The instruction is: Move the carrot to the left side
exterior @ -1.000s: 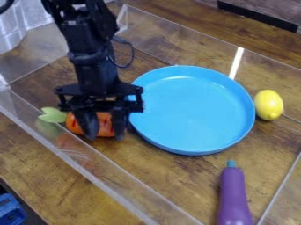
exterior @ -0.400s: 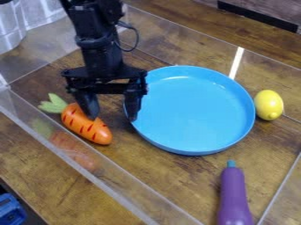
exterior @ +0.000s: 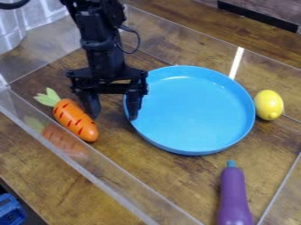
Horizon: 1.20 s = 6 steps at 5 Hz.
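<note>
The carrot (exterior: 72, 119), small and orange with a green leafy top, lies on the wooden table (exterior: 153, 189) to the left of the blue plate (exterior: 194, 108). My gripper (exterior: 108, 107) hangs just right of it and slightly above, pointing straight down. Its two black fingers (exterior: 84, 106) stand wide apart with nothing between them. The left finger touches the carrot's right side. The right finger is over the plate's left rim.
A yellow lemon (exterior: 269, 105) sits right of the plate. A purple eggplant (exterior: 233, 197) lies at the front right. Clear plastic walls (exterior: 70, 158) fence the work area along the left and front.
The gripper let go of the carrot, opened wide, rose and moved back and right. The carrot now lies on the table, a little further left.
</note>
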Motion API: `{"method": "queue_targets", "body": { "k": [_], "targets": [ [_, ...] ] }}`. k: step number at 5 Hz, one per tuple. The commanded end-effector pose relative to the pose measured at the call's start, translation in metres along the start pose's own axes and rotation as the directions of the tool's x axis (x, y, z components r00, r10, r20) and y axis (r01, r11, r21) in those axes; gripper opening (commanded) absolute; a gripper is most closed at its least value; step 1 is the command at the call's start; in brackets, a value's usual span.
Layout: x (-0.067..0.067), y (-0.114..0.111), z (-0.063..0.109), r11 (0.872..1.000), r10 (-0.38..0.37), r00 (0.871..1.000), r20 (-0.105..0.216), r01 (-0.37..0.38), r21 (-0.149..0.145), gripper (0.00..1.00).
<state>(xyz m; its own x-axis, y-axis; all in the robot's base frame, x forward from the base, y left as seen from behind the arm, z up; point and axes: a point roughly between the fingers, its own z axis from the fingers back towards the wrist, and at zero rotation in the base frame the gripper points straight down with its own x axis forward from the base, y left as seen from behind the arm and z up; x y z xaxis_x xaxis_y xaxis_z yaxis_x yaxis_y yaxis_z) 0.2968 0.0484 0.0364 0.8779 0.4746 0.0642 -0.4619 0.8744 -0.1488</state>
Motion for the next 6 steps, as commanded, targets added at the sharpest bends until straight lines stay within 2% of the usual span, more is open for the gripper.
{"method": "queue_targets", "body": {
  "k": [1,2,3,4,5,6],
  "targets": [
    [0.012,0.006,0.009,0.999,0.041,0.997,0.063,-0.041,-0.007,1.00],
    [0.008,0.018,0.008,0.993,0.116,0.990,0.084,-0.115,-0.008,1.00],
    [0.005,0.036,0.007,0.977,0.214,0.971,0.106,-0.213,-0.020,1.00],
    [0.006,0.052,0.004,0.974,0.225,0.967,0.116,-0.224,-0.027,1.00],
    [0.005,0.065,-0.001,0.980,0.201,0.971,0.130,-0.199,-0.025,1.00],
    [0.006,0.075,0.005,0.978,0.207,0.968,0.142,-0.206,-0.020,1.00]
  ]
}}
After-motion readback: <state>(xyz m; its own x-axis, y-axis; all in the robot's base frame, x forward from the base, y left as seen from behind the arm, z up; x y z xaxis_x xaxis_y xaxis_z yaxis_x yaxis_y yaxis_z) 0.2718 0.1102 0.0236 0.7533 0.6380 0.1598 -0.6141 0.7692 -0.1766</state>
